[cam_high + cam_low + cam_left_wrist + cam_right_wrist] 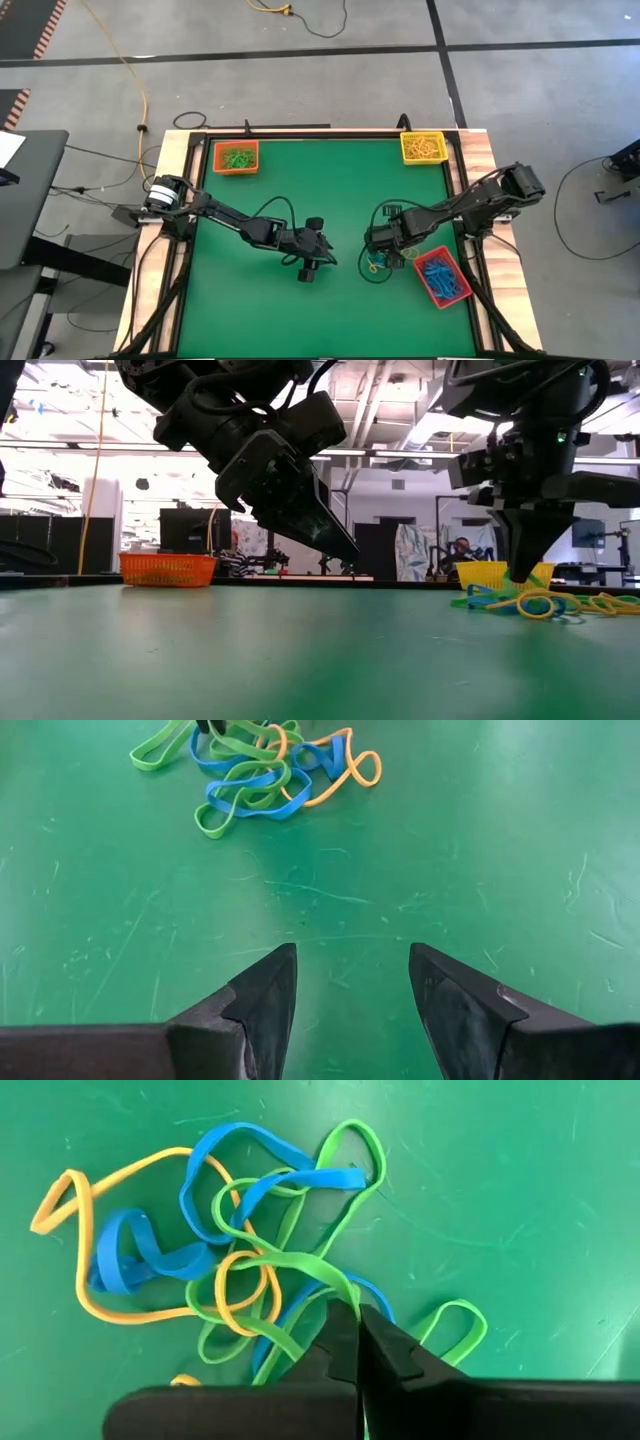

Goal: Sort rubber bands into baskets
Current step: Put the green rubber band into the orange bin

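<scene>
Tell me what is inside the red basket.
The red basket holds blue rubber bands, seen only in the high view. Whether other colours lie under them cannot be seen.

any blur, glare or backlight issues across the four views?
Low view: near table blurred, arms backlit nearly black by ceiling lights, rubber bands fairly sharp. High view: even light, no glare. Right wrist view: sharp on the pile and right gripper. Left wrist view: mat scratches crisp, left gripper slightly soft.
</scene>
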